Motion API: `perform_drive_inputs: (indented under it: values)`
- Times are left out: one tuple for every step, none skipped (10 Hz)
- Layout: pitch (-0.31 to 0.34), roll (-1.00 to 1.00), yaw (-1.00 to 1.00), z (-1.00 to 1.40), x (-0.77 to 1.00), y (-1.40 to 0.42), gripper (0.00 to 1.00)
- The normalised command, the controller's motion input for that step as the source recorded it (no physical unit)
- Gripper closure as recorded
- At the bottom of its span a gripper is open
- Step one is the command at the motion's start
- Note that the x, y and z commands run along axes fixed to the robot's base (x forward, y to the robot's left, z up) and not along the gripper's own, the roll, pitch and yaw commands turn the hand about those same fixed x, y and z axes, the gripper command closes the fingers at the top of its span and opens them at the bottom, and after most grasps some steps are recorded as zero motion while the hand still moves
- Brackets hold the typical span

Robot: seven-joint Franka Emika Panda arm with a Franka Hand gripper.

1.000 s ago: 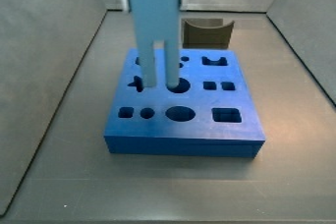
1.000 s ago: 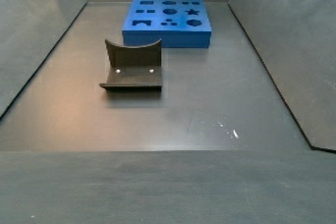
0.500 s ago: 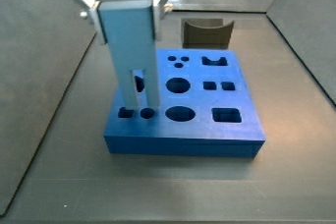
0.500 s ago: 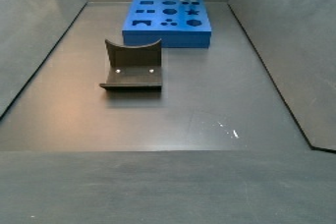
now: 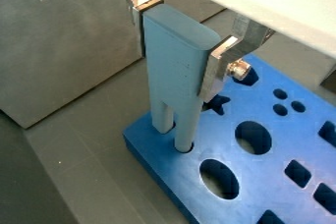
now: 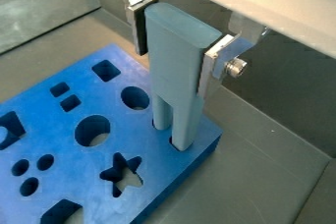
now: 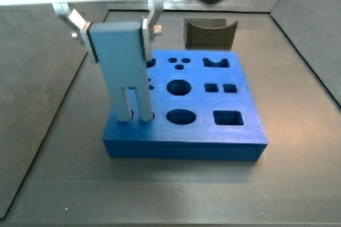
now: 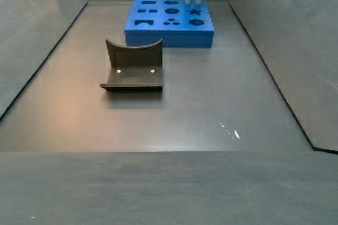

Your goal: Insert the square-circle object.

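Only end effector [image 7: 115, 24] base hidden — clamps light-blue piece [image 7: 120, 67].

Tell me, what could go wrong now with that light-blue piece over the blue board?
The gripper holds the piece upright, its two legs at the board near one corner.
1. If the legs miss their holes, they may jam on the surface.
2. Pushing down could make the piece slip or tilt between the fingers.
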Motion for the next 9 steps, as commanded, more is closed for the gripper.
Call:
perform_drive_inputs:
  values:
    - [-0.060, 0.00, -0.03, -0.38, 0.04, -0.04, 1.00]
    - [-0.064, 0.00, 0.00, -0.37, 0.05, -0.01, 1.00]
    - [-0.059, 0.00, 0.00, -0.39, 0.05, -0.01, 1.00]
    - [-0.029, 0.05, 0.00, -0.39, 0.09, -0.01, 1.00]
    - [-0.013, 0.12, 0.00, -0.37, 0.04, 0.00, 1.00]
    - [-0.009, 0.16, 0.00, -0.39, 0.03, 0.00, 1.00]
    - [-0.010, 0.15, 0.00, -0.40, 0.05, -0.02, 1.00]
    - [-0.010, 0.14, 0.00, -0.40, 0.05, -0.02, 1.00]
    - [-0.039, -0.03, 0.00, -0.17, 0.00, 0.00, 1.00]
